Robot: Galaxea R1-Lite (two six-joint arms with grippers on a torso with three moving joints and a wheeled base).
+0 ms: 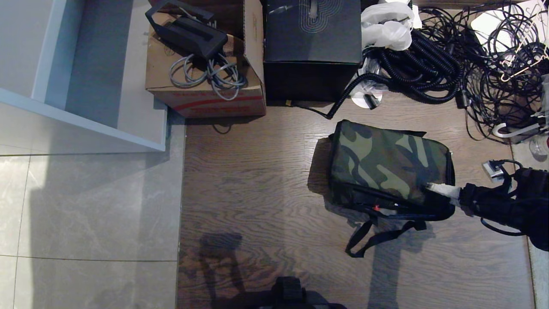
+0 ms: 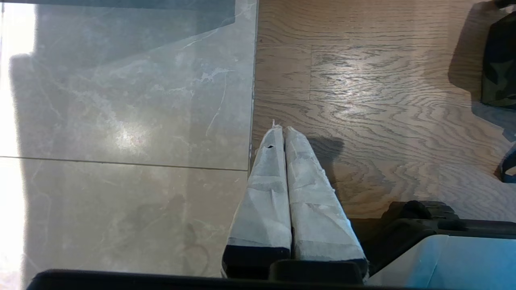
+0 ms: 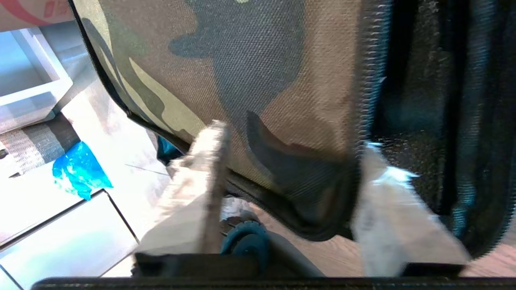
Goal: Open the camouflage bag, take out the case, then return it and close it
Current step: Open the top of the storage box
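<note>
The camouflage bag (image 1: 388,165) lies on the wood floor (image 1: 257,193) in the right half of the head view, below the tall black box (image 1: 312,47) and the tangle of cables (image 1: 450,56). My right end effector (image 1: 439,189) reaches in from the right edge to the bag's lower right corner. In my right wrist view its two wrapped fingers (image 3: 201,177) stand partly apart, straddling the lid's corner flap beside the zip teeth (image 3: 365,80); I cannot tell whether they truly pinch it. The lid looks like soft woven cloth that will fold and sag, so I judge the stiffer piped corner the best place to hold. The case is visible. My left end effector (image 2: 282,133) hangs pressed together, empty, over the floor.
</note>
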